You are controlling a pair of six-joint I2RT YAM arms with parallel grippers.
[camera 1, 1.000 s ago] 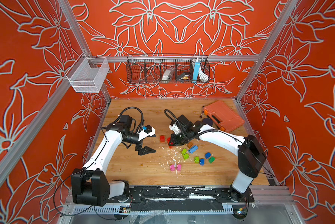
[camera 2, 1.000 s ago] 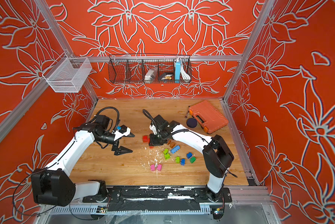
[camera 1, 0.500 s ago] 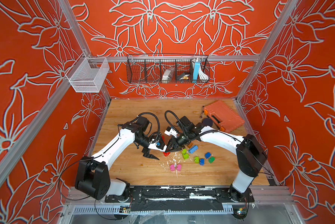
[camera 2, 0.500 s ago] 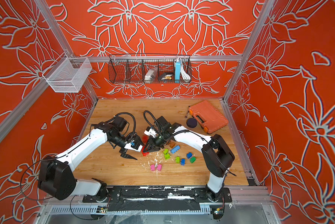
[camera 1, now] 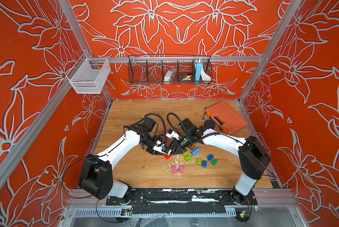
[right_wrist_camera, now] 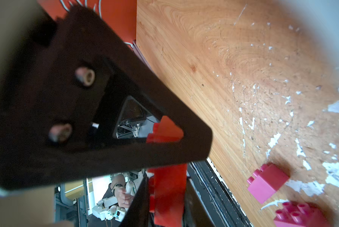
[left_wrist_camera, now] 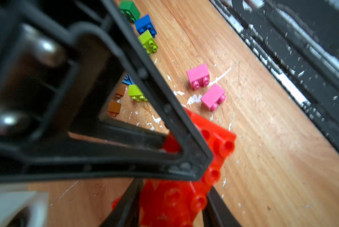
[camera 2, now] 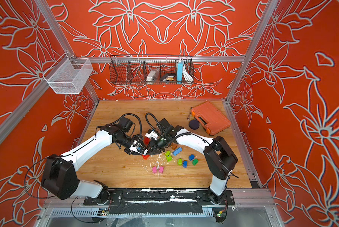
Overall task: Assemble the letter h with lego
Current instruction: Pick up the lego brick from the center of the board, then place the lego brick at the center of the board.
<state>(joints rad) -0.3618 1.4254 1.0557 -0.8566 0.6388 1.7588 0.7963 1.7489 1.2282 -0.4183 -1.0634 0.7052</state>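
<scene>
Both grippers meet over the middle of the wooden table. My right gripper (right_wrist_camera: 164,196) is shut on a red lego piece (right_wrist_camera: 168,188), held just above the table. My left gripper (left_wrist_camera: 170,212) faces it, its jaws closed against the studded red lego (left_wrist_camera: 214,145) from the other side. In both top views only a red corner (camera 1: 167,156) shows under the two grippers (camera 2: 148,151). Loose lego lies to the right: lime green (camera 1: 187,156), a long blue brick (camera 1: 195,151), dark green (camera 1: 214,162), brown (camera 1: 192,147) and two pink bricks (camera 1: 177,170). Another red brick (camera 2: 146,140) sits behind the grippers.
An orange tool case (camera 1: 225,118) lies at the back right with a dark round disc (camera 1: 209,123) beside it. A black wire basket (camera 1: 169,69) and a white mesh basket (camera 1: 89,76) hang on the walls. White flecks (camera 1: 175,162) dot the wood near the bricks.
My left arm swung in from the left to the centre, and its wide-open jaws closed onto the red lego that the right gripper holds. The right gripper stayed shut and shifted slightly forward.
</scene>
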